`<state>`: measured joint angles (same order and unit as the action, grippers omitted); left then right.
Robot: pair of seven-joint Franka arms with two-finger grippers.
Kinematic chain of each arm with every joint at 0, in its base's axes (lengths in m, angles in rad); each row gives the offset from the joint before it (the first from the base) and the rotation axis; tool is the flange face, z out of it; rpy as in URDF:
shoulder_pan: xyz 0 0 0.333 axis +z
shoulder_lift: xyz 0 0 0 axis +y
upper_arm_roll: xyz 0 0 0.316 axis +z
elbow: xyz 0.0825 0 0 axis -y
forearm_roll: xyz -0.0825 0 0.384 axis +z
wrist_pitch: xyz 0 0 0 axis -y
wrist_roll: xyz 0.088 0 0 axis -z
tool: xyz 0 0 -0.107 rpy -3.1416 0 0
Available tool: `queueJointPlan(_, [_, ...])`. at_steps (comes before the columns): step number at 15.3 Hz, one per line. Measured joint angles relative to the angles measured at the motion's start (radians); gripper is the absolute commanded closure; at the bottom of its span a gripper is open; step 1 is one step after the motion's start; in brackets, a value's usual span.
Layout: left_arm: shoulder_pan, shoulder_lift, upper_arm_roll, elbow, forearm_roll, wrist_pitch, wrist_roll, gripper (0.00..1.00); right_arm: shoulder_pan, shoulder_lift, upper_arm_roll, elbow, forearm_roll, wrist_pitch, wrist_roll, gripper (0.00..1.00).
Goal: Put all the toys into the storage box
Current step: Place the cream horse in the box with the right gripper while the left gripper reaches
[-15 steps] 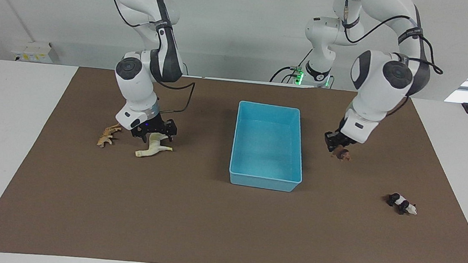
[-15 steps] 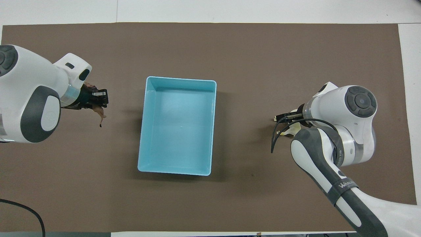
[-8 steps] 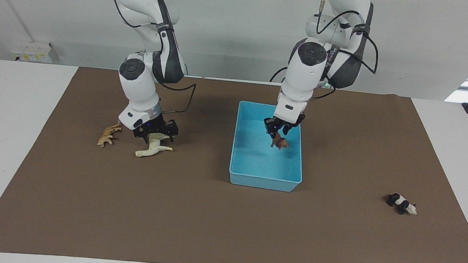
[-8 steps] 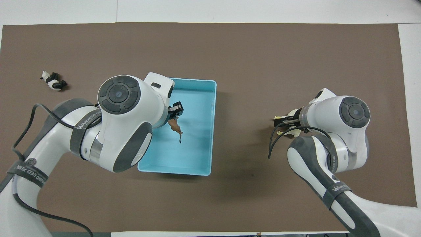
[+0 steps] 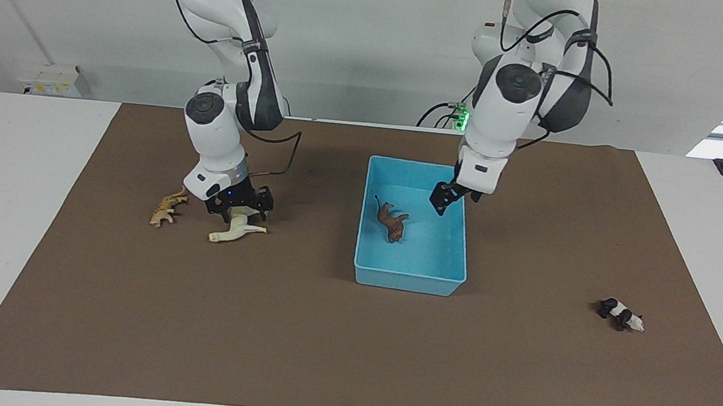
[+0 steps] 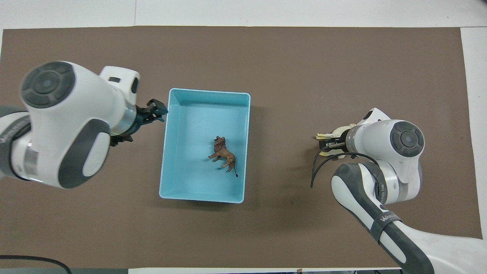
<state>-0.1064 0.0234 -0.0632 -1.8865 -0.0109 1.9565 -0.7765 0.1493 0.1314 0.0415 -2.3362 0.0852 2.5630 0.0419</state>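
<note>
The light blue storage box (image 5: 408,282) (image 6: 201,198) stands mid-table. A brown lion toy (image 5: 391,221) (image 6: 223,154) lies on its side inside it. My left gripper (image 5: 444,201) (image 6: 158,112) hangs open and empty over the box wall at the left arm's end. My right gripper (image 5: 236,205) (image 6: 328,144) is down on the cream-white horse (image 5: 236,229) (image 6: 330,133), which lies on the mat. A tan striped toy (image 5: 166,209) lies beside the horse toward the right arm's end. The panda (image 5: 621,315) lies toward the left arm's end, farther from the robots than the box; the overhead view hides it.
A brown mat (image 5: 321,345) covers most of the white table (image 5: 10,196). A black cable (image 6: 323,165) loops off the right wrist just above the mat.
The left arm carried the lion from the mat to over the box and let it go; the lion now lies in the box. The right gripper stayed at the horse.
</note>
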Motion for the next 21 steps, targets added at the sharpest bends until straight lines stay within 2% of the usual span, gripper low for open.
queueJointPlan(2, [0.132, 0.008, 0.003, -0.006, 0.0, 0.075, 0.104, 0.0, 0.003, -0.002, 0.001, 0.003, 0.0, -0.004, 0.005, 1.0])
queueJointPlan(4, [0.232, 0.044, 0.005, -0.008, 0.017, 0.145, 0.15, 0.0, 0.014, -0.004, 0.003, 0.049, 0.0, -0.086, 0.011, 1.0])
queueJointPlan(6, [0.296, 0.108, 0.006, -0.002, 0.079, 0.23, 0.15, 0.0, 0.05, -0.012, 0.005, 0.209, 0.001, -0.301, 0.076, 1.0])
queueJointPlan(8, [0.365, 0.19, 0.007, 0.032, 0.088, 0.327, 0.145, 0.0, 0.136, -0.014, 0.007, 0.429, 0.001, -0.51, 0.221, 1.0])
queueJointPlan(10, [0.415, 0.283, 0.007, 0.098, 0.084, 0.37, 0.102, 0.0, 0.26, 0.016, 0.011, 0.629, 0.001, -0.618, 0.39, 1.0])
queueJointPlan(13, [0.426, 0.423, 0.002, 0.211, 0.084, 0.418, -0.06, 0.0, 0.431, 0.113, 0.012, 0.785, -0.002, -0.629, 0.556, 1.0])
queueJointPlan(15, [0.425, 0.478, -0.006, 0.238, 0.084, 0.472, -0.155, 0.0, 0.51, 0.203, 0.01, 0.822, -0.045, -0.571, 0.622, 1.0])
queueJointPlan(17, [0.424, 0.506, -0.011, 0.245, 0.084, 0.503, -0.215, 0.0, 0.56, 0.304, 0.01, 0.828, -0.101, -0.46, 0.674, 1.0])
queueJointPlan(18, [0.424, 0.51, -0.012, 0.246, 0.084, 0.506, -0.234, 0.0, 0.569, 0.346, 0.009, 0.829, -0.112, -0.423, 0.683, 0.01])
queueJointPlan(21, [0.416, 0.513, -0.015, 0.239, 0.083, 0.518, -0.27, 0.0, 0.566, 0.386, 0.002, 0.837, -0.113, -0.418, 0.719, 0.0])
